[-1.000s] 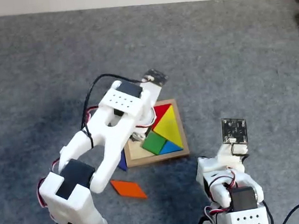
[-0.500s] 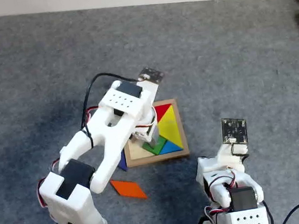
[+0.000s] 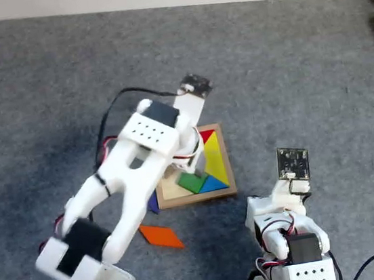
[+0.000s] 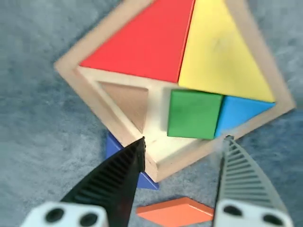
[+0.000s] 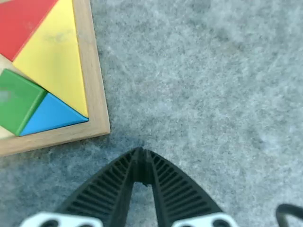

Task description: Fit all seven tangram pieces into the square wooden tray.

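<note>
Pale bare-wood tray (image 4: 94, 40), smooth matt-painted tangram pieces (image 4: 147, 42), rough grey carpet (image 3: 285, 53)

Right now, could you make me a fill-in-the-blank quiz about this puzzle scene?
The orange piece lies ____ the tray. The big triangle touching the red triangle is ____. The left end effector is ____. The right end effector is ____.
Missing: outside; yellow; open; shut.

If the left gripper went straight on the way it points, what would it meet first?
Likely the bare floor of the wooden tray, right beside the green square; the left gripper hangs open above it, depth unclear.
</note>
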